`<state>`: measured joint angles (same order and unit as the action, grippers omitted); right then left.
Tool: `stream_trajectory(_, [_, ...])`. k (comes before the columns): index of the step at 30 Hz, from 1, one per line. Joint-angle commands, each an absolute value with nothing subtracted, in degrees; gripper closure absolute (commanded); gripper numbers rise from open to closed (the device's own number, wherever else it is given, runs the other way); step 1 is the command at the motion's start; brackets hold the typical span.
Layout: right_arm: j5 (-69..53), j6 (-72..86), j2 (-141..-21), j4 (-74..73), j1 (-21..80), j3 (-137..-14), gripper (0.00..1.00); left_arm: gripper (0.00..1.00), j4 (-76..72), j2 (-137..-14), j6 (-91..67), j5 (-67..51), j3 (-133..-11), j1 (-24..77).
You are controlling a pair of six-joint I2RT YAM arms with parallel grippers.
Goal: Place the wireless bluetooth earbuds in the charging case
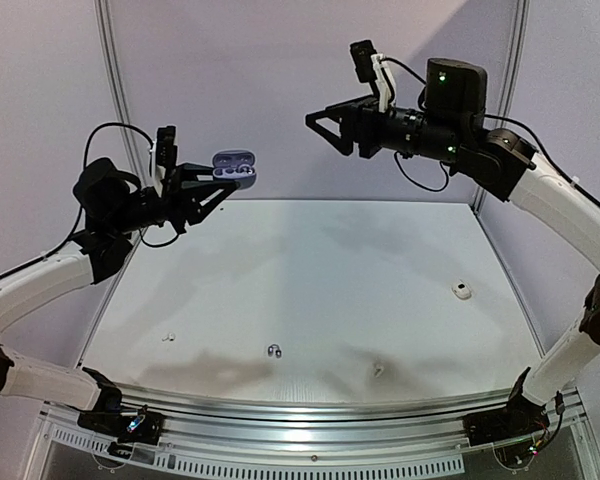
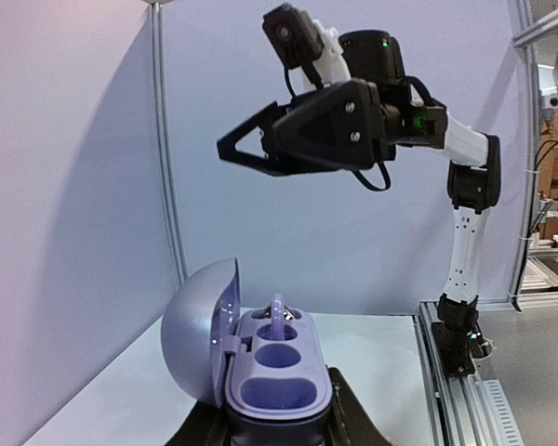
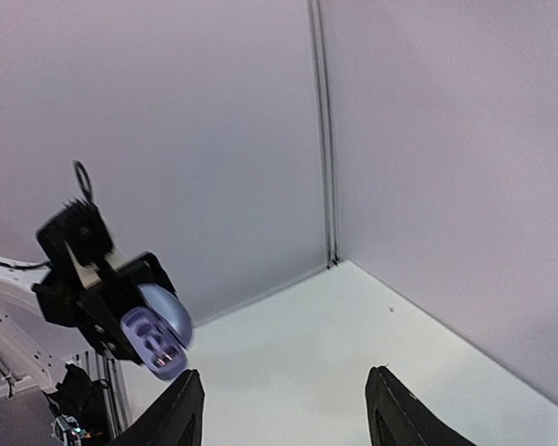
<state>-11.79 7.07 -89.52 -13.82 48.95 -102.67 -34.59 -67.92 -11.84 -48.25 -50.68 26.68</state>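
Observation:
My left gripper [image 1: 218, 186] is raised above the table's far left and is shut on the base of the lavender charging case [image 1: 235, 165]. The case's lid [image 2: 197, 327] stands open, and a lavender earbud [image 2: 290, 316] sits in the far socket of the case [image 2: 277, 372]. The near sockets look empty. My right gripper [image 1: 320, 128] hovers high to the right of the case, open and holding nothing. On the table lie a dark earbud [image 1: 274, 350], a white earbud [image 1: 165, 337] and another pale earbud [image 1: 378, 370].
A small white round object [image 1: 463, 291] rests near the table's right side. Purple walls and a corner post [image 3: 324, 139] close off the back. An aluminium rail [image 1: 310, 415] runs along the near edge between the arm bases.

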Motion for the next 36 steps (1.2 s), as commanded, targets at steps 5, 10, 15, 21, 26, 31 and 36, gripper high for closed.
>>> stream_trajectory(5, [-11.2,13.4,-100.5,-32.3,47.2,-105.7,0.40,1.00,-23.1,-61.3,-9.2,-43.8,-47.2,21.0])
stream_trajectory(10, [-17.2,15.9,-109.1,-35.0,47.2,-109.0,0.42,1.00,-20.5,-55.0,-7.3,-42.0,-42.1,18.3])
stream_trajectory(15, [-15.3,14.1,-114.4,-36.7,50.7,-108.3,0.43,1.00,-19.9,-47.5,-9.6,-40.0,-34.4,15.5])
stream_trajectory(21, [-15.1,7.6,-118.3,-31.7,56.1,-100.5,0.43,1.00,-18.3,-39.5,-8.4,-39.7,-26.3,13.3])
stream_trajectory(26, [-13.6,9.6,-119.0,-25.2,56.9,-95.2,0.44,1.00,-19.7,-35.8,-6.2,-41.3,-22.6,13.4])
stream_trajectory(31, [-13.1,10.9,-120.1,-23.7,57.1,-93.4,0.44,1.00,-23.5,-33.0,-9.3,-42.5,-18.5,13.3])
stream_trajectory(36, [-12.7,7.7,-120.2,-25.2,58.0,-91.2,0.51,1.00,-26.6,-30.3,-14.5,-42.6,-12.9,13.3])
